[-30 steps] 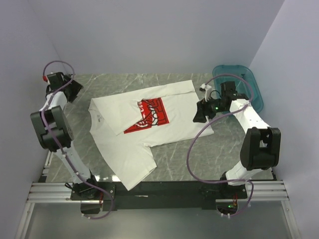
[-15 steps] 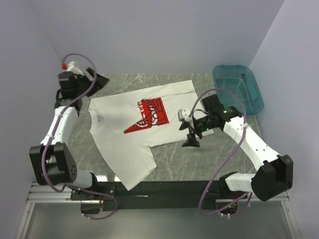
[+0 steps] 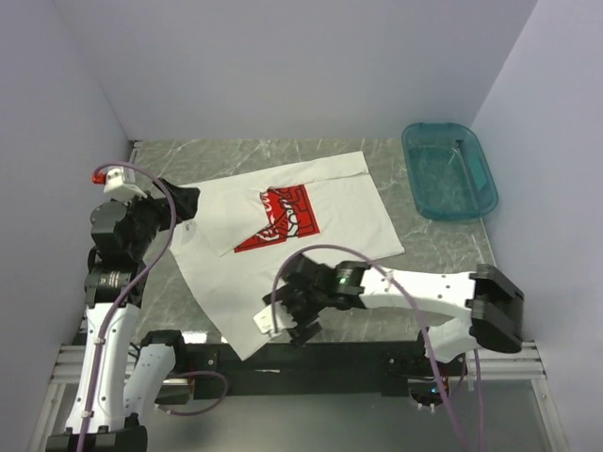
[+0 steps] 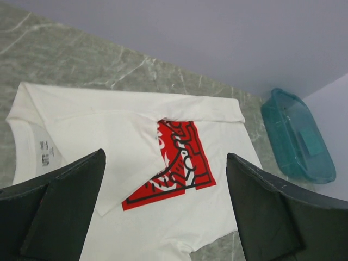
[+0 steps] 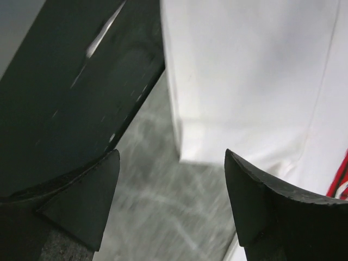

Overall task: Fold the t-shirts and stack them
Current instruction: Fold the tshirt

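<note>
One white t-shirt with a red chest print lies spread on the marble table, a white flap folded diagonally over the print's left part. It also shows in the left wrist view. My left gripper hovers open and empty above the shirt's collar side; its jaws stand wide apart. My right gripper is open and empty, low at the shirt's near sleeve corner, with bare table between its jaws.
A teal plastic basin stands at the back right, also in the left wrist view. The black base rail runs close beside the right gripper at the table's near edge. Walls close in the table on three sides.
My left arm swung from the back left corner forward to over the shirt's collar side. My right arm moved from the shirt's right edge down and left to its near sleeve corner.
</note>
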